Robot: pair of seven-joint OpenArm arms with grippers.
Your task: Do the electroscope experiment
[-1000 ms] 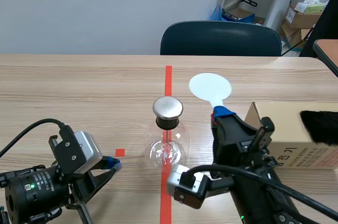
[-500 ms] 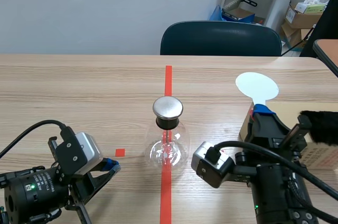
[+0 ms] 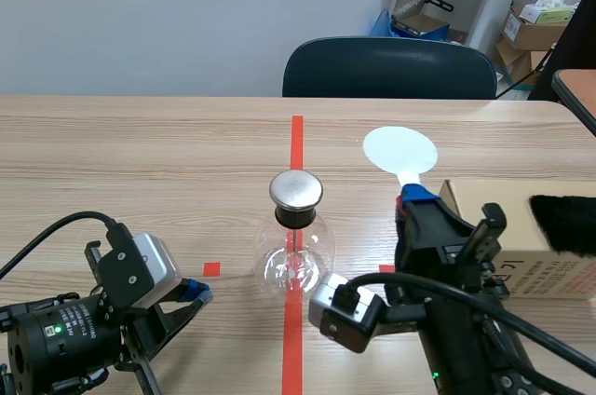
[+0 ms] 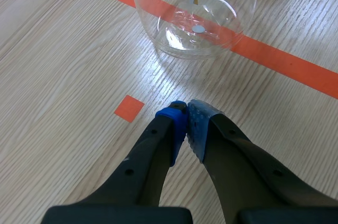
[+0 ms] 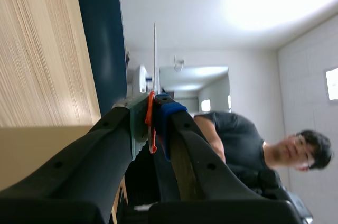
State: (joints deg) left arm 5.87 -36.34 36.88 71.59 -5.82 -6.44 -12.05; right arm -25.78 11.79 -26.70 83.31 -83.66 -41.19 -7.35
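Change: right gripper (image 3: 412, 197) and its white disc (image 3: 399, 150) have swung back from above the cardboard box (image 3: 559, 269) toward the table's middle.
Right gripper: clamped on the disc's thin orange handle (image 5: 150, 129), disc held out level ahead of it.
Left gripper (image 4: 186, 121): fingertips pressed together on nothing, low over the table (image 3: 140, 153).
Electroscope (image 3: 296, 255): glass flask with metal cap, standing on the red tape line, just ahead of the left gripper.
Black fur (image 3: 563, 223): on the box.

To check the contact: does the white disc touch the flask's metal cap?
No, the disc stands clear of the cap, off to its right.
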